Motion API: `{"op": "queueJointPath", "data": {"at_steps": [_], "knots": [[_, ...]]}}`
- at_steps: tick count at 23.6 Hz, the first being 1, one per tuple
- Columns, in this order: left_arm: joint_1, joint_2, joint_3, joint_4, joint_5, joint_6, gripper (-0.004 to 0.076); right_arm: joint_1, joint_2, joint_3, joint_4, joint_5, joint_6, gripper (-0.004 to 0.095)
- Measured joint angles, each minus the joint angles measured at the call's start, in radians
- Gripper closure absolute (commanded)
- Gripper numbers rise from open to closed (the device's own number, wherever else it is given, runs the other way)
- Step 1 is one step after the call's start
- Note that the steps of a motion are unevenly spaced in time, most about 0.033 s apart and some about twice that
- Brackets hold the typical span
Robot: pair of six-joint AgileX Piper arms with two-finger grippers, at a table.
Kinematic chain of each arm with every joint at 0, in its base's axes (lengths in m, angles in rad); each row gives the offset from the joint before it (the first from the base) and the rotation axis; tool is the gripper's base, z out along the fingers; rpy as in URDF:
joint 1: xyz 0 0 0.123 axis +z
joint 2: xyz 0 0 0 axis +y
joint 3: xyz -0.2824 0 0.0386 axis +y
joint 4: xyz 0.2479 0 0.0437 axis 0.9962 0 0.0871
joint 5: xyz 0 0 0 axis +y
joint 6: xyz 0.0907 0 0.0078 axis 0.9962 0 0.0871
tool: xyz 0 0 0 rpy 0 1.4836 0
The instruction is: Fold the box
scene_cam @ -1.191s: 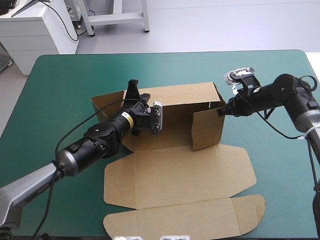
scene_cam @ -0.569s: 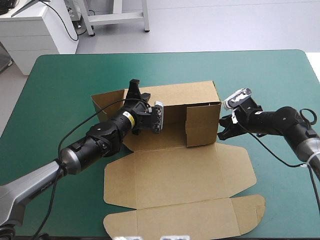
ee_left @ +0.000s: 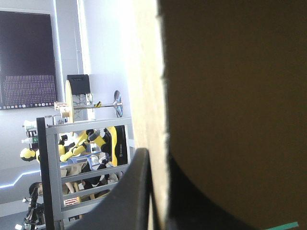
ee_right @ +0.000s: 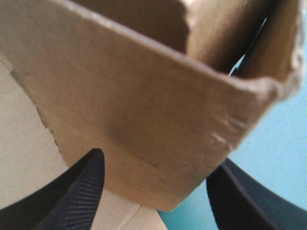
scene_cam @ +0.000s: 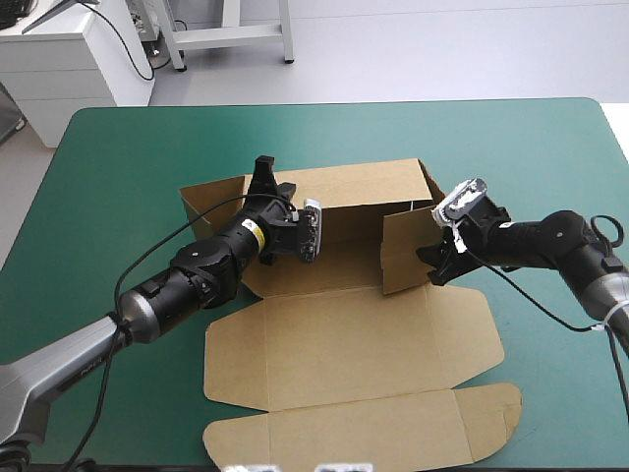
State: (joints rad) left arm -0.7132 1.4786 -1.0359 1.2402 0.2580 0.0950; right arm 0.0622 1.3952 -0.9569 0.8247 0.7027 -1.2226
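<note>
The box point(scene_cam: 344, 339) lay near the middle of the worktop point(scene_cam: 118, 147). Its base and lid were flat and ran toward 6 o'clock, and its back wall point(scene_cam: 369, 192) was raised along the 12 o'clock side. At the box's 3 o'clock end a side flap point(scene_cam: 408, 254) stood upright, swung partway in over the base. We had the left gripper point(scene_cam: 261, 175) clamped on the back wall's top edge toward 10 o'clock, the board pinched between its black fingers point(ee_left: 129, 191). We judged that this grip steadied the wall while the other end was worked. The right gripper point(scene_cam: 432, 264) sat at 3 o'clock of the flap with its jaws spread apart and the flap's outer corner between them. Whether it touched the board we could not tell. We took it to be placed there to catch the flap and square it against the wall.
</note>
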Motion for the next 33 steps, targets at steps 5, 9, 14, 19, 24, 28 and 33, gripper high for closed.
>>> {"op": "queueJointPath", "data": {"at_steps": [5,9,14,19,24,28,33], "knots": [[0.0,0.001,-0.002,0.007,0.0,0.0,0.0731,0.0,0.017,0.0,0.095,-0.012,-0.075,0.0275],[0.001,0.0,-0.003,0.019,-0.008,-0.007,0.0731,0.009,0.037,0.0,0.146,-0.02,-0.106,0.0276],[0.001,-0.001,-0.003,0.019,-0.013,-0.014,0.0731,0.127,0.058,0.0,0.054,-0.19,-0.056,0.0384],[0.001,-0.003,-0.003,0.019,-0.015,-0.038,0.0731,0.148,0.059,0.0,-0.023,-0.247,0.038,0.0703],[0.001,-0.003,-0.001,0.019,-0.013,-0.041,0.071,0.142,0.059,0.0,-0.033,-0.256,0.062,0.0929],[0.002,-0.008,0.005,0.017,-0.024,-0.041,0.0456,0.142,0.059,0.0,-0.03,-0.271,0.122,0.0925],[-0.002,-0.024,0.018,-0.002,-0.118,-0.042,0.0213,0.144,0.061,0.0,-0.026,-0.271,0.163,0.0925]]}}
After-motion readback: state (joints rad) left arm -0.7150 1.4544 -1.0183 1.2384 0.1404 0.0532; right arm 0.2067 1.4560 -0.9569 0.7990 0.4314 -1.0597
